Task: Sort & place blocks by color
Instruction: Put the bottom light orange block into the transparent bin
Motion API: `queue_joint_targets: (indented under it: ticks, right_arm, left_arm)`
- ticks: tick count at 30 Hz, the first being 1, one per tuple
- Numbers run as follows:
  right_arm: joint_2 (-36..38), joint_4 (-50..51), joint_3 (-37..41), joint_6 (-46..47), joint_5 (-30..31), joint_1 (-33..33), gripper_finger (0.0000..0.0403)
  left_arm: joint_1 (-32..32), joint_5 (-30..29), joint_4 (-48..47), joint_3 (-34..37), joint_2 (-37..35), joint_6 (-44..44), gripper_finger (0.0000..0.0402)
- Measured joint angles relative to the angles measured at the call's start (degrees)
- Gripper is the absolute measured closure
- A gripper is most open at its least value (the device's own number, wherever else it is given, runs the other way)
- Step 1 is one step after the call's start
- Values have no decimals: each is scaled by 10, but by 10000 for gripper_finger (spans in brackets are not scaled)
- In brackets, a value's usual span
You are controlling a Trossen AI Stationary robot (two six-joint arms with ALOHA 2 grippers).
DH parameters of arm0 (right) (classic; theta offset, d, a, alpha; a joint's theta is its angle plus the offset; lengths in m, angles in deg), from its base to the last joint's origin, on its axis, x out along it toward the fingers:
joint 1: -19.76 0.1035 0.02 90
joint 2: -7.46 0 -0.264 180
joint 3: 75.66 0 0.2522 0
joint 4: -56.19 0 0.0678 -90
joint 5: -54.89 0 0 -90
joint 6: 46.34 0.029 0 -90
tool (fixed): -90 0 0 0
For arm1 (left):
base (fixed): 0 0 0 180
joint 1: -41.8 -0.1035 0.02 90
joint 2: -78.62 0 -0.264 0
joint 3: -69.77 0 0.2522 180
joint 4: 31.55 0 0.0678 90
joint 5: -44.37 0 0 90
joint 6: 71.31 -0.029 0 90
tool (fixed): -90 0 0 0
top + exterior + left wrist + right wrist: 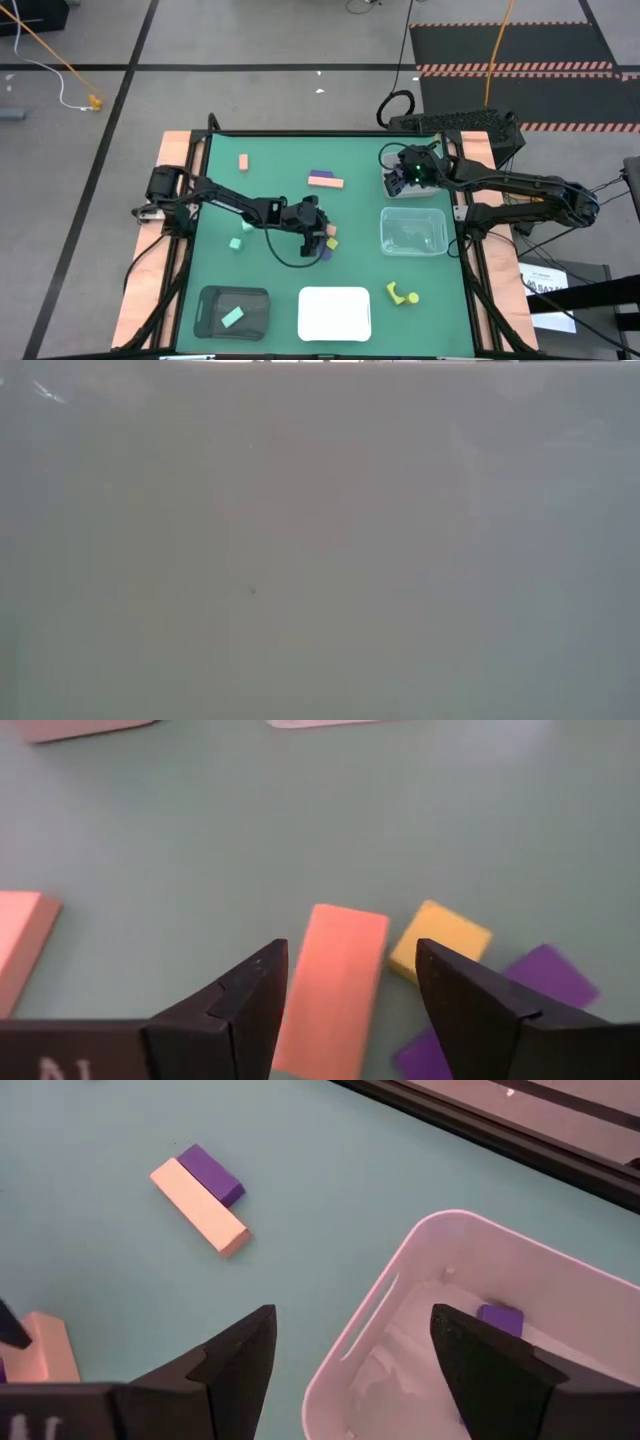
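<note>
Salmon-orange block [333,982] lies between the left gripper [350,995] fingers — spread wide, untouched; right gripper [350,1365] wide too.

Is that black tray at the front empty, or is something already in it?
Not empty. The black tray holds one mint green block, lying flat on its floor in the high view. Nothing else shows inside it.

Salmon-orange bar [332,988], yellow block [440,940], purple block [548,975], green table [300,830].

Your left gripper [345,995] is lowered at mid-table, arm extended, fingers parted. Your right gripper [350,1360] hangs well apart from it, fingers parted.
</note>
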Motion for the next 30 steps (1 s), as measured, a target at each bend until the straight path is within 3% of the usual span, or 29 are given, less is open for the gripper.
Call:
queue_joint_targets:
  ticks: [5,11,23,26,30]
  right_arm:
    - [0,-12,0,-2,0,0,145]
    - [0,-20,0,-6,0,0,145]
    - [0,-20,0,-19,0,0,145]
    - [0,-20,0,-19,0,0,145]
    - [0,-21,0,-17,1,0,145]
  left_arm:
    - [-20,0,-7,0,0,3,178]
    - [-35,61,-24,0,0,16,178]
    - [-41,59,-46,0,20,4,180]
    - [-42,81,-49,-1,31,5,195]
    - [-39,88,-42,-1,36,2,252]
